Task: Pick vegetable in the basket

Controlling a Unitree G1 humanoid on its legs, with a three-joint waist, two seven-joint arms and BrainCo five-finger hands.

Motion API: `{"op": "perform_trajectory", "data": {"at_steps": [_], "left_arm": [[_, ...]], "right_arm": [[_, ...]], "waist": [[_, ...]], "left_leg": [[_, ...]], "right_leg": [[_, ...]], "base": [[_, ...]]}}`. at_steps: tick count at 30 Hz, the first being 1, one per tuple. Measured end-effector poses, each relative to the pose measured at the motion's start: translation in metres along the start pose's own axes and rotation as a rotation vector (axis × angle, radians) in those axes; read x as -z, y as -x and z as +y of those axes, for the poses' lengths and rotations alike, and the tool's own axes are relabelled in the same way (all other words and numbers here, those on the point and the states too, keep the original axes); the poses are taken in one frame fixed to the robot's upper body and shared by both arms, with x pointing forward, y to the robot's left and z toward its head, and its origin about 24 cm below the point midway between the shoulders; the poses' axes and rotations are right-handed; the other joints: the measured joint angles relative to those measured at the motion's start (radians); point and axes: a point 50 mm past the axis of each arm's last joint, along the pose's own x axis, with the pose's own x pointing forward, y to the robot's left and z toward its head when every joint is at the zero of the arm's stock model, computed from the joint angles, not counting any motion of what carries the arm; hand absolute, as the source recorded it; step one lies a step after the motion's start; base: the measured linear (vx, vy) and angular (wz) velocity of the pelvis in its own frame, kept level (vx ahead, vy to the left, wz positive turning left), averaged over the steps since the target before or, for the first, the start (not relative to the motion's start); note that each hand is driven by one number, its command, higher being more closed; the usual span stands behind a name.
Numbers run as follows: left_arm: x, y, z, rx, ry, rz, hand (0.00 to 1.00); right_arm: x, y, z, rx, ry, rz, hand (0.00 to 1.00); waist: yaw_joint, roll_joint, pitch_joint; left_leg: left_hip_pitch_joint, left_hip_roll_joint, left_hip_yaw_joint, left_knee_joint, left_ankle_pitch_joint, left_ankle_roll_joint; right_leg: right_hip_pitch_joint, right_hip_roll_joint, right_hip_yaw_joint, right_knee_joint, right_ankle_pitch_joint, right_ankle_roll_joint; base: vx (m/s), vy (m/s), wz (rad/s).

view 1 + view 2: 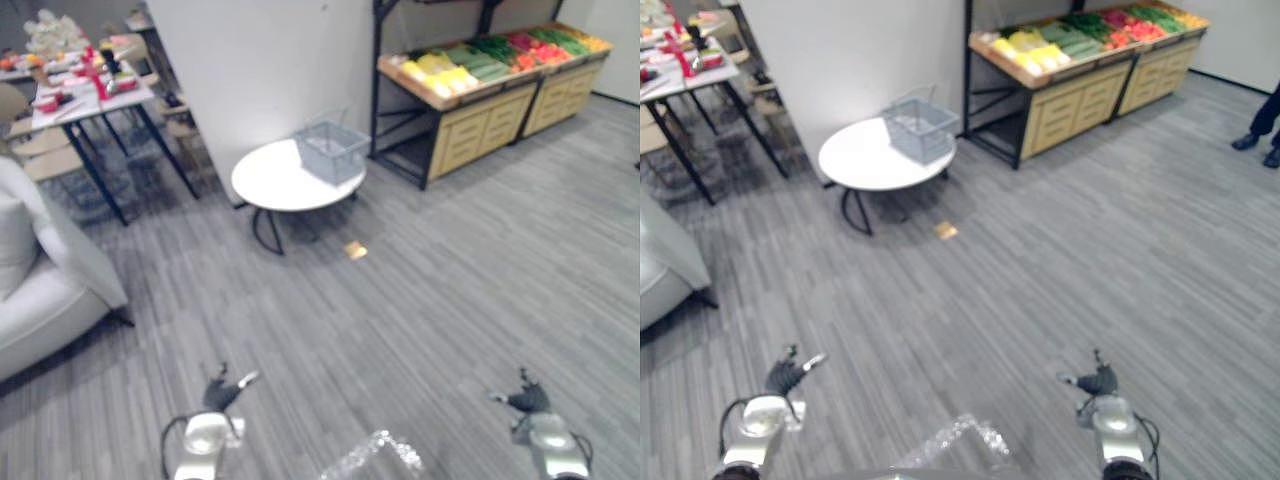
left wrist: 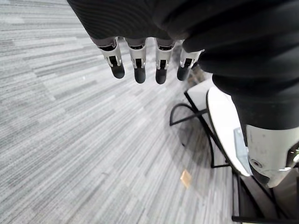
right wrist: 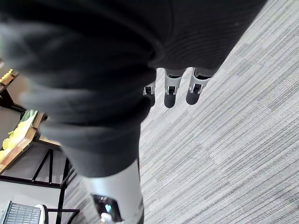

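Observation:
A grey wire basket [image 1: 331, 150] stands on the far edge of a round white table [image 1: 275, 185], and nothing shows inside it. Behind it a wooden stand [image 1: 480, 110] holds rows of yellow, green and red vegetables [image 1: 500, 55]. My left hand [image 1: 222, 393] and right hand [image 1: 527, 400] hang low over the grey floor, far from the table and stand. Both hold nothing, with relaxed fingers [image 2: 140, 70] in the left wrist view and fingers [image 3: 170, 95] in the right wrist view.
A white sofa [image 1: 40, 290] sits at the left. A cluttered table with chairs [image 1: 85, 95] stands at the back left. A small tan scrap [image 1: 355, 250] lies on the floor by the round table. A person's shoes [image 1: 1260, 140] show at the right edge.

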Motion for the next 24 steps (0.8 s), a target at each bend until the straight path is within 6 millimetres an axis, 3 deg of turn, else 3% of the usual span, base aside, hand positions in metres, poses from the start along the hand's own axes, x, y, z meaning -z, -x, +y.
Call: {"op": "perform_trajectory", "data": {"at_steps": [24], "left_arm": [[0.01, 0.003, -0.01, 0.014, 0.054, 0.049, 0.0]], "right_arm": [[0.005, 0.001, 0.007, -0.013, -0.013, 0.027, 0.0]], "waist": [[-0.001, -0.005, -0.003]], "left_leg": [[-0.029, -0.002, -0.008, 0.0, 0.001, 0.001]], "right_leg": [[-0.03, -0.002, -0.009, 0.012, -0.005, -0.004]], "base": [[0.0, 0.0, 0.0]]}}
